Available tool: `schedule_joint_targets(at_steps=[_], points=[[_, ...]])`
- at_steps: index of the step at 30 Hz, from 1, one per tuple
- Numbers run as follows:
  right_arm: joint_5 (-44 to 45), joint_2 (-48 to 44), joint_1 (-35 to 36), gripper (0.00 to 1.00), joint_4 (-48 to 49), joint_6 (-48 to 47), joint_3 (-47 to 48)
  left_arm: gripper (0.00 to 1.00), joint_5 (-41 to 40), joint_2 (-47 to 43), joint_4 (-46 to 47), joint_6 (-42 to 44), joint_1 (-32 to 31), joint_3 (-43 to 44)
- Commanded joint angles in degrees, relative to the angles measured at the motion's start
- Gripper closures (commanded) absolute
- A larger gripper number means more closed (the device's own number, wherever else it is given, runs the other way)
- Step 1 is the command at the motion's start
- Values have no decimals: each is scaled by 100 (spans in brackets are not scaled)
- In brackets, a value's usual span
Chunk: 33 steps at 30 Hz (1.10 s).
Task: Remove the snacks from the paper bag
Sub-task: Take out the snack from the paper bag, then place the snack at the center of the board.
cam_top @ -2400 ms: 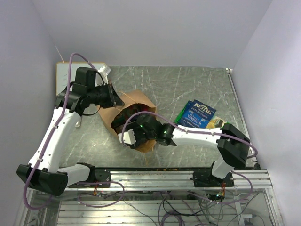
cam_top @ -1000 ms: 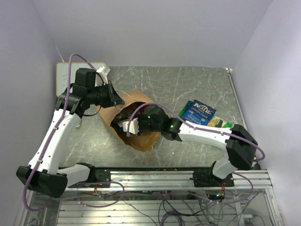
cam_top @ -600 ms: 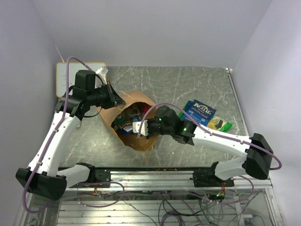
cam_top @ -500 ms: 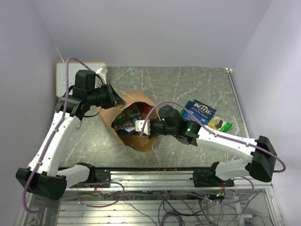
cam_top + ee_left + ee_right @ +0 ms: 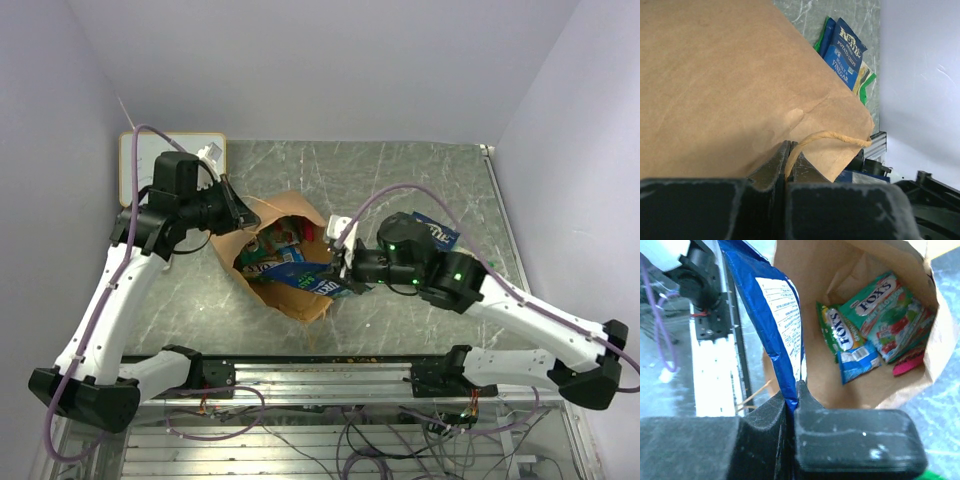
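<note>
Right wrist view: the right fingers (image 5: 765,415) are seen pressed together on the edge of a blue packet (image 5: 775,315), which is held at the open mouth of the paper bag (image 5: 855,270). Inside the bag, a teal packet (image 5: 890,305) and a small blue packet (image 5: 855,360) are left lying. The left fingers (image 5: 767,165) are clamped on the twisted handle (image 5: 830,136) at the bag's rim. Beyond the bag, a blue crisp packet (image 5: 845,50) is laid on the desk (image 5: 400,180), over a green packet (image 5: 867,82).

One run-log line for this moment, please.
left gripper: shut on paper bag handle | right gripper: shut on blue packet, at bag mouth | inside bag: Fox's packets | on table: Kettle packet
</note>
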Motion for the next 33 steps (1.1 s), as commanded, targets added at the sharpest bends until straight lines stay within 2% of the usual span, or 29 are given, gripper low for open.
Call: schedule_joint_targets(at_steps=[1, 3, 5, 8, 13, 18, 20, 22, 27, 33], points=[[-6, -398, -6, 100, -988, 1226, 461, 93, -256, -177, -112, -106, -31, -42], [79, -542, -1, 100, -1251, 1417, 673, 93, -279, -159, -112, -134, -32, -4], [527, -673, -6, 100, -1488, 1623, 928, 93, -301, -138, -98, -164, -31, 39], [1616, -808, -5, 100, -1679, 1853, 1256, 93, -339, -87, -92, -201, -32, 106], [3535, -942, -6, 100, -1409, 1969, 1447, 93, -318, -122, -33, -312, -25, 40], [5120, -508, -12, 100, -1281, 1931, 1416, 93, -318, -139, -26, -290, -32, 14], [5479, -217, -70, 100, -1209, 1859, 1395, 93, -305, -94, -56, -257, -32, 70], [5397, 88, -317, 100, -1059, 1798, 1407, 93, -279, -46, -53, -218, -28, 99], [3977, 811, -1667, 100, -670, 2196, 1451, 93, -104, 85, -16, -69, -26, 85], [2048, 1274, -3120, 100, 161, 3771, 998, 93, 234, 158, 299, -35, -32, -136]])
